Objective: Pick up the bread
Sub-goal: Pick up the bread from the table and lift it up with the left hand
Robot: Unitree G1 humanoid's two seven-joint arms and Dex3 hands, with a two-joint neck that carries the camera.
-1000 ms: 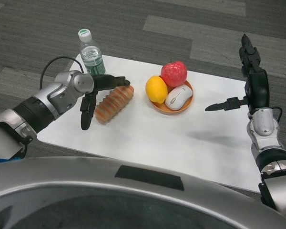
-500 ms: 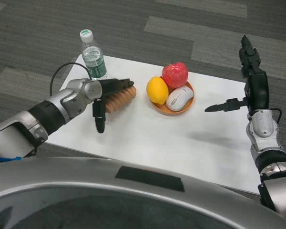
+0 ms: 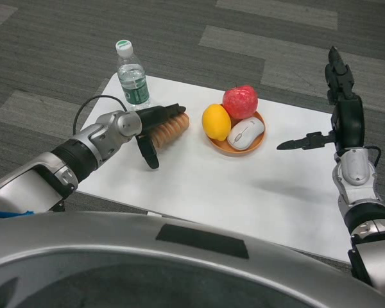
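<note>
The ridged brown bread (image 3: pixel 174 128) lies on the white table (image 3: pixel 244 189) at the back left, just right of the water bottle. My left hand (image 3: pixel 151 123) reaches over its left end: fingers stretch along the top of the loaf and the thumb (image 3: pixel 148 153) hangs down on the near side. The loaf's left half is hidden behind the hand, and I see no closed grip. My right hand (image 3: pixel 339 106) is raised above the table's right edge with fingers spread, holding nothing.
A clear water bottle (image 3: pixel 133 80) with a green label stands at the back left corner. An orange bowl (image 3: pixel 223 147) right of the bread holds a lemon (image 3: pixel 216 122), a red apple (image 3: pixel 240 101) and a white computer mouse (image 3: pixel 246 133).
The camera has shifted a little. My left hand has moved right, further over the bread, covering more of it. The right arm stays raised as before.
</note>
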